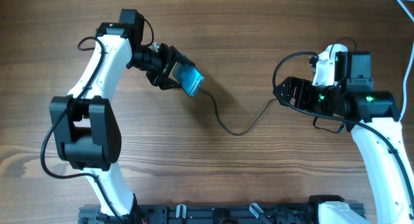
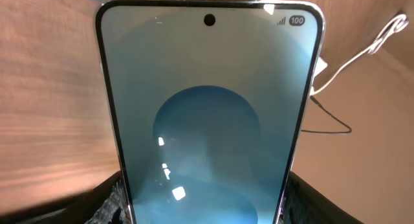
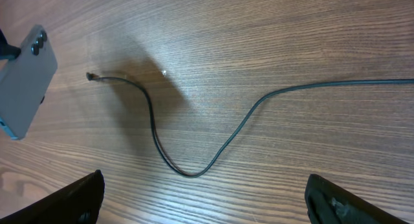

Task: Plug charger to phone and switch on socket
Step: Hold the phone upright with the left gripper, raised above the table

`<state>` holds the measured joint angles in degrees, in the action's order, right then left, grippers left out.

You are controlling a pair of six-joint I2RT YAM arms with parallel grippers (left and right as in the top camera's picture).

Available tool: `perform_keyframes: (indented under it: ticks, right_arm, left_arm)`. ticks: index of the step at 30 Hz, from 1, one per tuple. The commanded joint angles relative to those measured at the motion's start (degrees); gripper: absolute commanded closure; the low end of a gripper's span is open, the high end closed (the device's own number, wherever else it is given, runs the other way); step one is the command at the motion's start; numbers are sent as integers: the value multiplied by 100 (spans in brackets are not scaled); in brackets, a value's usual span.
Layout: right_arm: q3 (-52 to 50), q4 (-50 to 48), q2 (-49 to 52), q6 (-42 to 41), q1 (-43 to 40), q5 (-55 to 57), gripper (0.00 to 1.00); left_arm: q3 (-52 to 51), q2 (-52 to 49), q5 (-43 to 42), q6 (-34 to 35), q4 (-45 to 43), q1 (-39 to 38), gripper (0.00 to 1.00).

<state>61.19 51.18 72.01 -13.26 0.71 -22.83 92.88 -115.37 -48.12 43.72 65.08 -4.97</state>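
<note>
My left gripper (image 1: 169, 70) is shut on the phone (image 1: 191, 79) and holds it tilted above the table. In the left wrist view the phone's light blue screen (image 2: 207, 107) fills the frame between the fingers (image 2: 206, 214). The right wrist view shows its grey back (image 3: 26, 81). The charger cable (image 1: 233, 129) lies in a loop on the table. Its small connector (image 3: 90, 76) rests loose beside the phone, apart from it. My right gripper (image 1: 284, 93) is open and empty above the cable (image 3: 187, 172), its fingers (image 3: 210, 208) wide apart. A white block that seems to be the socket (image 1: 330, 63) is partly hidden by the right arm.
A thick white cord (image 1: 393, 0) runs off the back right corner and shows in the left wrist view (image 2: 362, 52). The cable's black plug end is hidden under the right arm. Bare wooden table (image 1: 246, 43) lies between the arms.
</note>
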Motion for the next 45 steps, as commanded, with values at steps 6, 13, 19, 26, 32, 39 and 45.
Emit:
perform_keyframes:
  ticks: [6, 13, 19, 26, 32, 39, 45]
  right_arm:
    - [107, -17, 44, -46, 24, 96, 0]
    - [105, -17, 44, -46, 24, 96, 0]
    - [105, -15, 44, -46, 24, 96, 0]
    - [107, -13, 44, -94, 24, 96, 0]
    - [107, -9, 44, -195, 24, 94, 0]
    - [107, -11, 44, -192, 24, 96, 0]
    - [107, -9, 44, -192, 24, 96, 0]
  left_arm:
    - [131, 181, -1032, 651, 203, 7, 96]
    - [131, 181, -2109, 1137, 203, 98, 96]
    - [131, 181, -2409, 1550, 203, 160, 96]
    - [131, 181, -2861, 1893, 205, 197, 96]
    - [131, 181, -2990, 2022, 205, 227, 96]
    - [131, 181, -3029, 2017, 203, 227, 96]
    - [131, 181, -3025, 2009, 203, 225, 96]
